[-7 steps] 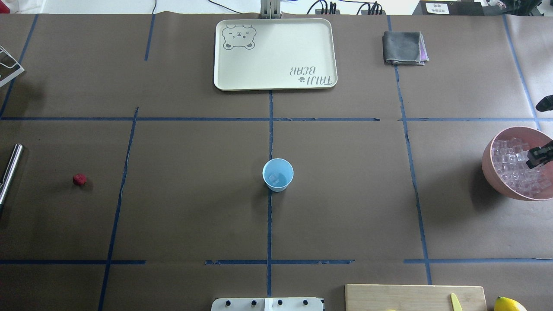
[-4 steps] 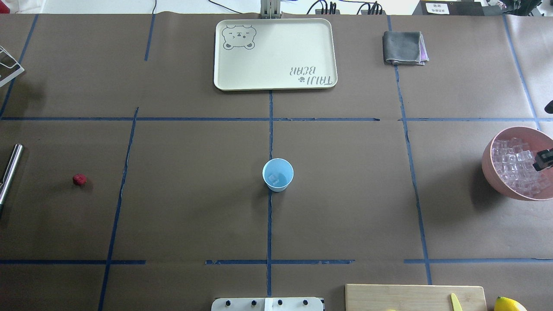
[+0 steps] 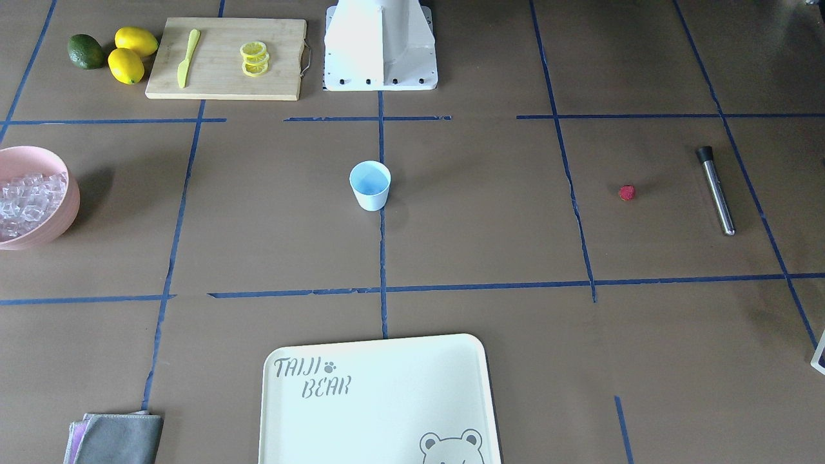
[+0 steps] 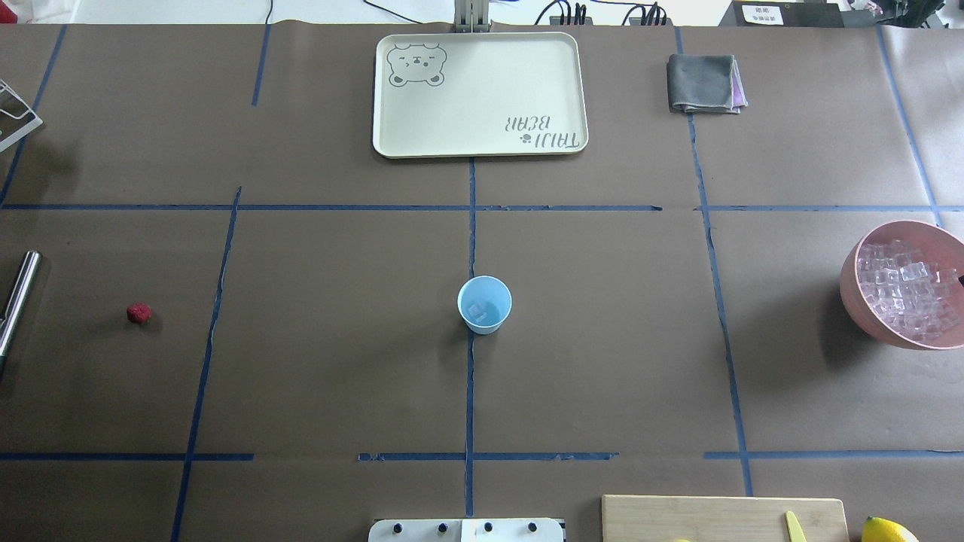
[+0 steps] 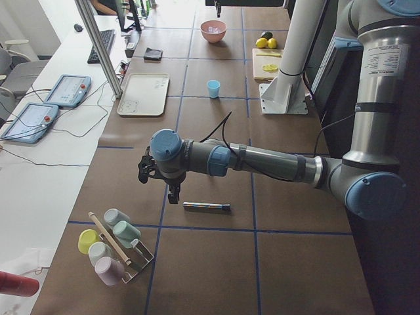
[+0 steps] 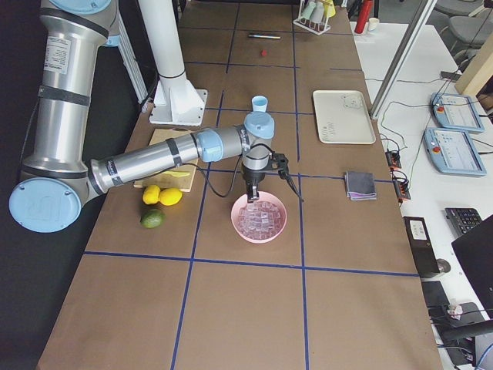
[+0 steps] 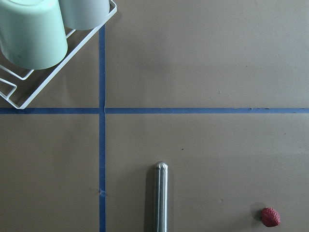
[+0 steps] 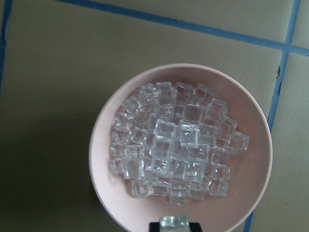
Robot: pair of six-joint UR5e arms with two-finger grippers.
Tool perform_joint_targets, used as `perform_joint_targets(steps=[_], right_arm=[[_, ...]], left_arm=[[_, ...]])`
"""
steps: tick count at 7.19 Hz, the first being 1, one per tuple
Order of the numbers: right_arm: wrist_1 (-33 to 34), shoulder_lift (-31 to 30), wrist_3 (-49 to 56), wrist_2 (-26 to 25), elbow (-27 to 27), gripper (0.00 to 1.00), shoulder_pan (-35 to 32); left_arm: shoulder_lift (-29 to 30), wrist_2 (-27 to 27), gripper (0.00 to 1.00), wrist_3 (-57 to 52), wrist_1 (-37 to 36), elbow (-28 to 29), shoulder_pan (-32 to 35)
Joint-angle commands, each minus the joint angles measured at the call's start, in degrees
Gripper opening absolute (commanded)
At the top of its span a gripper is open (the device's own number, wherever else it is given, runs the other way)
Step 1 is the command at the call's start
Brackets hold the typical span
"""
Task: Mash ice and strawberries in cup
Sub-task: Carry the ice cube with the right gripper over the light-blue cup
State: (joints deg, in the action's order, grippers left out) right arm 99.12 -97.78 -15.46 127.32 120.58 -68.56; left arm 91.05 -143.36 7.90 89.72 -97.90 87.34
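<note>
The pale blue cup (image 4: pixel 484 304) stands upright at the table's middle with one ice cube (image 4: pixel 477 309) inside. A heap of ice (image 8: pixel 174 145) fills the pink bowl (image 4: pixel 855 290) at the right edge. My right gripper (image 8: pixel 175 224) hangs over the bowl's near rim, shut on a single ice cube (image 8: pixel 174 220); the right side view shows this gripper (image 6: pixel 250 193) above the bowl. The red strawberry (image 4: pixel 138 313) lies far left on the table. My left gripper (image 5: pixel 161 180) hovers near there; I cannot tell whether it is open or shut.
A steel muddler (image 3: pixel 715 190) lies beside the strawberry. A wire rack of cups (image 7: pixel 38 34) stands beyond it. A cream tray (image 4: pixel 572 90) and grey cloth (image 4: pixel 704 83) sit at the far side. A cutting board (image 3: pixel 225 77), lemons (image 3: pixel 132 55) and an avocado (image 3: pixel 86 51) are near the robot base.
My right gripper has drawn back from among the ice in the bowl toward the overhead view's right edge and is almost out of it. Cup and strawberry have not moved.
</note>
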Motion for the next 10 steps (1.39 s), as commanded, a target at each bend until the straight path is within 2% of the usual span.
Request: perform_joint_targets(steps=[1, 2, 4, 5, 6, 7, 8, 10], right_arm=[[10.4, 13.9, -7.1, 2.7, 1.2, 0.00, 2.3], [14.7, 22.2, -13.8, 3.4, 1.0, 0.00, 7.0], [16.7, 36.5, -32.3, 1.9, -3.5, 0.00, 18.8], [16.4, 42.1, -41.1, -2.5, -6.0, 0.00, 25.5], [14.9, 48.6, -47.8, -7.2, -11.6, 0.00, 31.1], [9.8, 54.0, -52.3, -9.7, -19.9, 0.00, 34.3], [9.4, 56.7, -53.3, -11.0, -23.9, 0.00, 35.7], [9.2, 57.1, -53.4, -12.6, -25.1, 0.01, 37.4]], left_arm=[[0.0, 0.0, 1.00, 0.1, -0.1, 0.1, -0.3], [0.0, 0.0, 1.00, 0.1, -0.1, 0.2, -0.4], [0.0, 0.0, 1.00, 0.1, -0.2, 0.4, -0.4], [0.1, 0.0, 1.00, 0.1, -0.2, 0.5, -0.6], [0.1, 0.1, 1.00, 0.1, -0.2, 0.6, -0.6], [0.2, 0.1, 1.00, 0.1, -0.2, 0.7, -0.7], [0.2, 0.1, 1.00, 0.0, -0.2, 0.9, -0.6], [0.2, 0.1, 1.00, 0.0, -0.2, 1.0, -0.7]])
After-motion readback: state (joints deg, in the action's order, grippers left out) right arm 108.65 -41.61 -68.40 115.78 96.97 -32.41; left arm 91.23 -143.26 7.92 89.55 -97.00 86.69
